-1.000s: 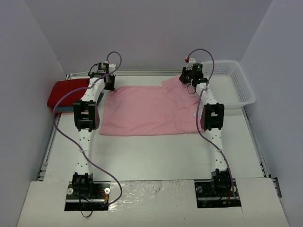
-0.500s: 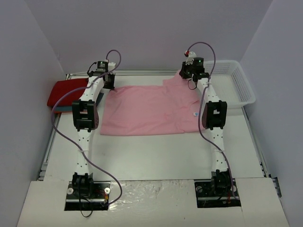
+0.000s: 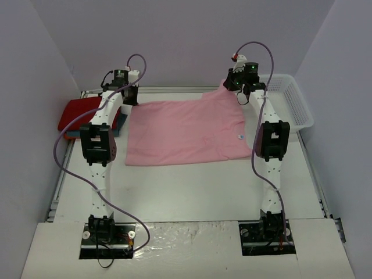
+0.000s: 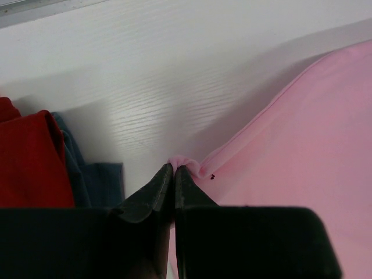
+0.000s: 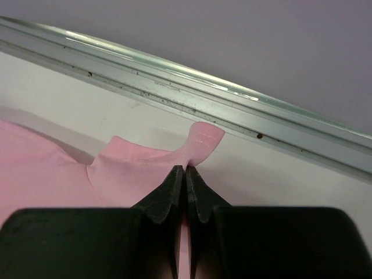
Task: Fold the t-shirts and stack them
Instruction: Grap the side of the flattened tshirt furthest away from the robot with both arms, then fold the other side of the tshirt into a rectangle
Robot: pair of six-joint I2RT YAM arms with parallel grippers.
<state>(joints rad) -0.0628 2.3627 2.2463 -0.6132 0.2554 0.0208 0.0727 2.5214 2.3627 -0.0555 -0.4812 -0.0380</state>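
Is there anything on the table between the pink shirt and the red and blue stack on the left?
Nothing visible lies between the pink shirt and the stack. There is only table between them, with the left arm reaching over it.

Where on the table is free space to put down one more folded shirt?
The wide bare strip of table between the pink t-shirt and the arm bases. Crowded: far left, the red t-shirt; far right, the white basket.
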